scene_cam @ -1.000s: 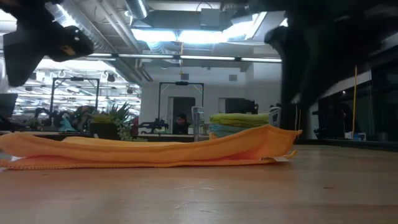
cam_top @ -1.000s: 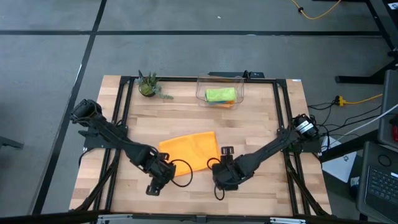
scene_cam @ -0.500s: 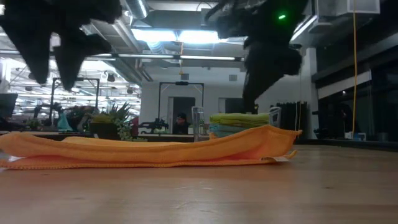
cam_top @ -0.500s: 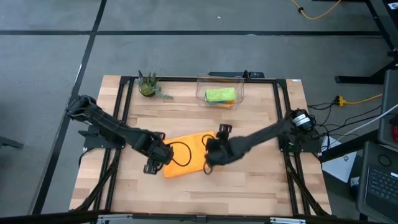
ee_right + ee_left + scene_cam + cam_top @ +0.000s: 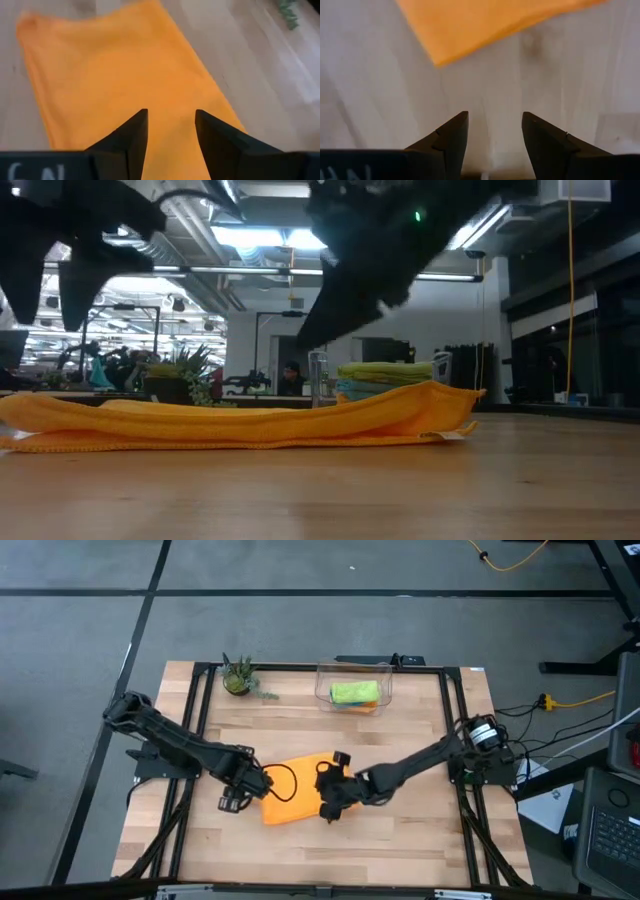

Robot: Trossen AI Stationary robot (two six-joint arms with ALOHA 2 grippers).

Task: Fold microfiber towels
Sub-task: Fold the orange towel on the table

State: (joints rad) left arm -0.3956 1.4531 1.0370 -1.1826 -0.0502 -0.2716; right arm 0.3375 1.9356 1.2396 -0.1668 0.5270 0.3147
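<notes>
An orange towel (image 5: pixel 298 785) lies flat on the wooden table; in the low view (image 5: pixel 240 425) it shows as a low doubled layer. My left gripper (image 5: pixel 230 804) is open above bare wood just off the towel's far left corner, touching nothing. My right gripper (image 5: pixel 330 808) is open above the towel's right part (image 5: pixel 115 75), also touching nothing. A lime green towel (image 5: pixel 355 692) lies folded on top of other cloths in a clear plastic bin (image 5: pixel 325 680) at the far edge.
A small potted plant (image 5: pixel 238 678) stands at the far left of the table. The bin with folded cloths (image 5: pixel 390 375) stands behind the orange towel. Bare wood (image 5: pixel 400 840) lies along the near edge and at the right.
Both grippers have gone from the near edge toward the far edge and to the left, staying open. My left gripper now hangs by the towel's far left corner, my right gripper over the towel's right part. The towel has stayed where it was.
</notes>
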